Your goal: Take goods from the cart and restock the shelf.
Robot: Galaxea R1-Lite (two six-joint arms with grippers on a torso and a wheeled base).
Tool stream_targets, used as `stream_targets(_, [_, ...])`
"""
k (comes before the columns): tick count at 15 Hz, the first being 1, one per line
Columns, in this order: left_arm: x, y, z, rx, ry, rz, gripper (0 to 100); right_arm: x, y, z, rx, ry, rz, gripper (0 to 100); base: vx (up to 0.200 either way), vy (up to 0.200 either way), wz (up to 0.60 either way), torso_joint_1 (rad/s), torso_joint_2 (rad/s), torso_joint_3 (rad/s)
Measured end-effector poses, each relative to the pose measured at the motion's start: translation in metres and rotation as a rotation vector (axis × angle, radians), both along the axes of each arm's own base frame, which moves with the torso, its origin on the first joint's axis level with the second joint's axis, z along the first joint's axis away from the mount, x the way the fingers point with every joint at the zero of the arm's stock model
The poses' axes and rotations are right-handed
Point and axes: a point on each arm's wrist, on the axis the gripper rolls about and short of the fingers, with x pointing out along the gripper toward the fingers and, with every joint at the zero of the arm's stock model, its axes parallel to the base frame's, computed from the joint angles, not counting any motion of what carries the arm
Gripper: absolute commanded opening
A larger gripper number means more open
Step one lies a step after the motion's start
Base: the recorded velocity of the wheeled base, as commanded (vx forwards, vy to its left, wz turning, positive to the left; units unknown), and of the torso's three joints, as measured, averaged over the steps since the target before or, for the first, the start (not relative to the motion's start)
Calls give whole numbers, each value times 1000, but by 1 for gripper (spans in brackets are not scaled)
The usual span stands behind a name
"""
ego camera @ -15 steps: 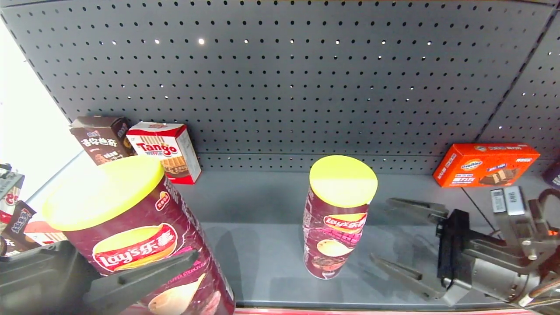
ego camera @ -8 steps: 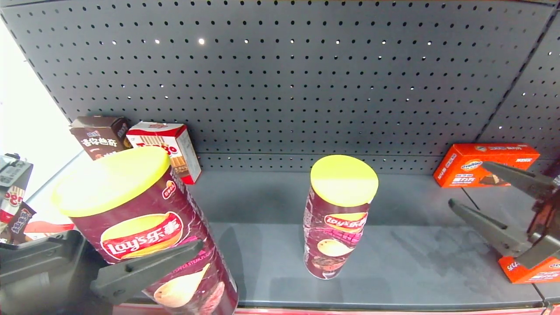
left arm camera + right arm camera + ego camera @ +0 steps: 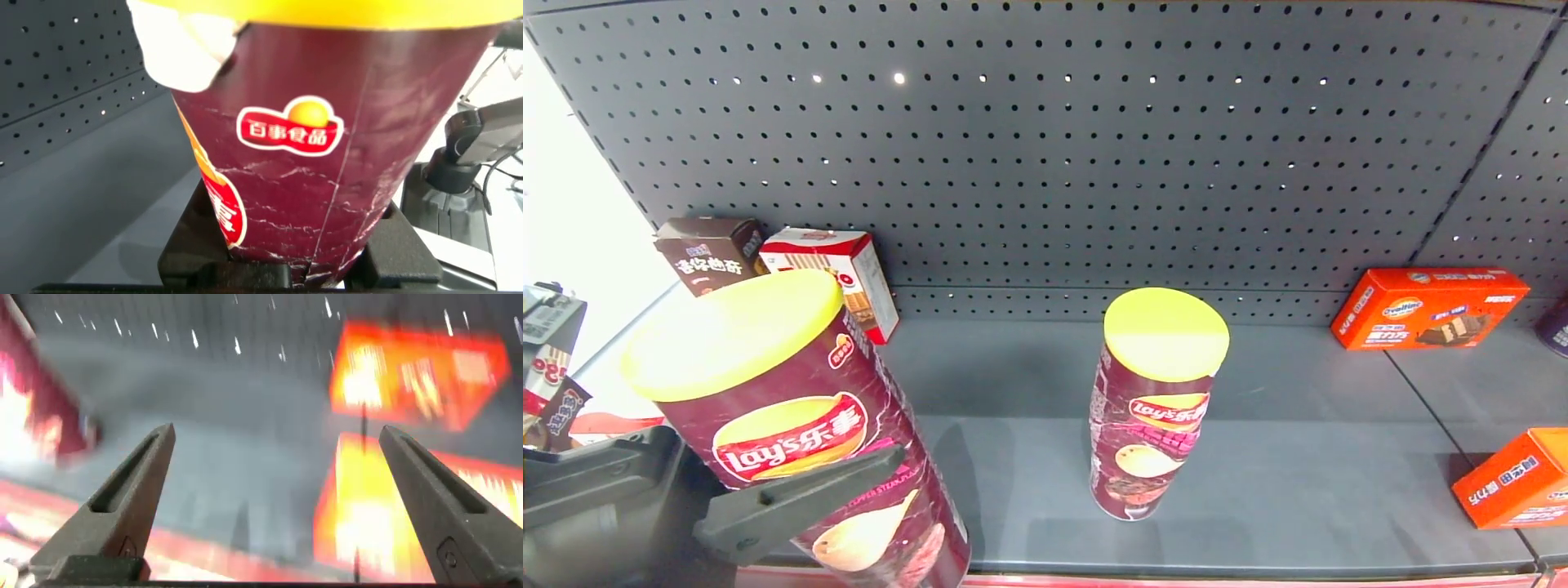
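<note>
My left gripper (image 3: 833,457) is shut on a maroon chips can with a yellow lid (image 3: 792,425), held tilted at the shelf's front left edge. In the left wrist view the same can (image 3: 310,163) sits between the gripper's fingers (image 3: 286,257). A second, matching can (image 3: 1156,400) stands upright in the middle of the grey shelf (image 3: 1298,474). In the right wrist view my right gripper (image 3: 278,506) is open, with its fingers wide apart and nothing between them. It faces the shelf, with blurred orange boxes (image 3: 384,514) ahead.
A brown box (image 3: 711,257) and a red-and-white wafer box (image 3: 837,273) lean at the back left. An orange box (image 3: 1429,306) lies at the back right, another (image 3: 1515,478) at the front right. A pegboard wall (image 3: 1045,163) closes the back. Snack packets (image 3: 547,384) sit at the far left.
The right gripper, open beside the standing can a second ago, has drawn away to the right and out of the head view. The left gripper's can has shifted slightly up and right.
</note>
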Motion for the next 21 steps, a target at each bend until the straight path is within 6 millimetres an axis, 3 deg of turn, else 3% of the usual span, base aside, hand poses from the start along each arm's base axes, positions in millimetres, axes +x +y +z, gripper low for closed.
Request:
stream_targets(3, [0,0,1,-1,-3,-3,0,-40,-2,-45,10,80,-100,100,0,0,0,0,0,0])
stream_targets(5, [0,-1,1,-1,-4,-3,0,-46,-4,-76,17,95,-178,100,0,0,0,0,0,0])
stream_targets(9, [-1,0,-2,5,2,1,0,-46,-5,-97,35,59,-218,100,0,0,0,0,0,0])
stream_targets(13, [-4,0,-8,16,16,-8,0,-46,-5,-100,55,52,-243,100,0,0,0,0,0,0])
stream_targets(21, [21,-13,40,-28,33,-60,0,-46,-5,-101,54,53,-243,100,0,0,0,0,0,0])
